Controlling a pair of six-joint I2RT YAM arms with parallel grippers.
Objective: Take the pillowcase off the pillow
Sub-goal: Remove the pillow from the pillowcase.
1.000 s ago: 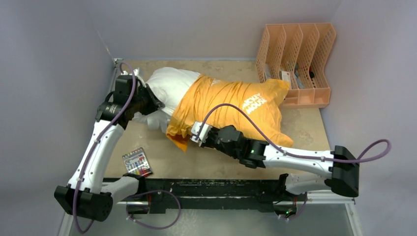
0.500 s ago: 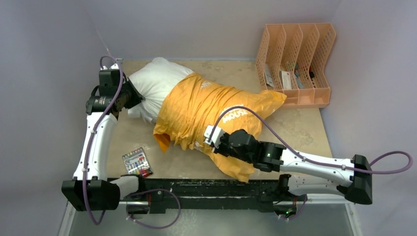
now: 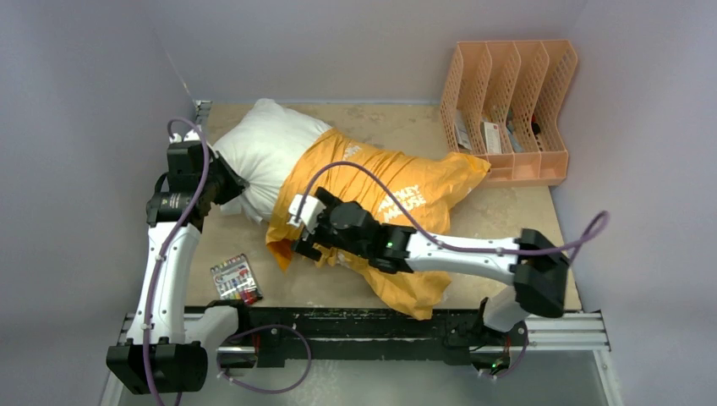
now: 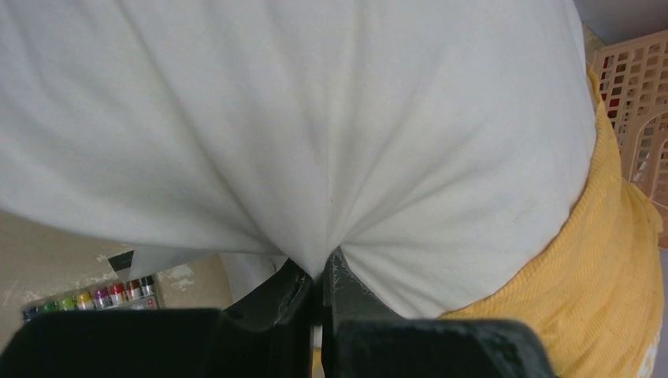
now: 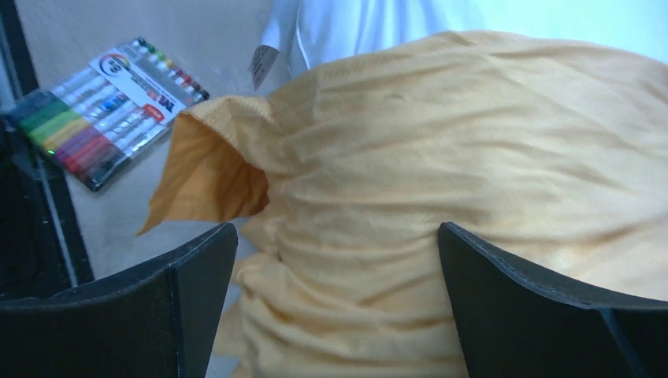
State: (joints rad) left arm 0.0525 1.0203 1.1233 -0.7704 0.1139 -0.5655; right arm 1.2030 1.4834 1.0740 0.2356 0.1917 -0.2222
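The white pillow [image 3: 262, 148] lies at the back left of the table, its right part still inside the orange-yellow pillowcase [image 3: 423, 182], which is bunched and wrinkled with white print showing. My left gripper [image 3: 230, 188] is shut on a pinch of the pillow's white fabric [image 4: 331, 157] at its left end; the fabric puckers into the closed jaws [image 4: 321, 276]. My right gripper [image 3: 298, 239] hovers over the pillowcase's near open edge, jaws wide open with folds of pillowcase [image 5: 378, 197] between and beyond the fingers, gripping nothing. A flap of the case's opening [image 5: 209, 169] sticks out to the left.
A peach plastic file rack [image 3: 507, 110] stands at the back right, holding a few small items. A pack of coloured markers [image 3: 235, 279] lies near the front left, seen also in the right wrist view as the marker pack [image 5: 98, 106]. Grey walls close in on both sides.
My right gripper let go of the pillowcase and opened wide, then moved left to the case's open edge. The left gripper stayed shut on the pillow, which shifted a little left.
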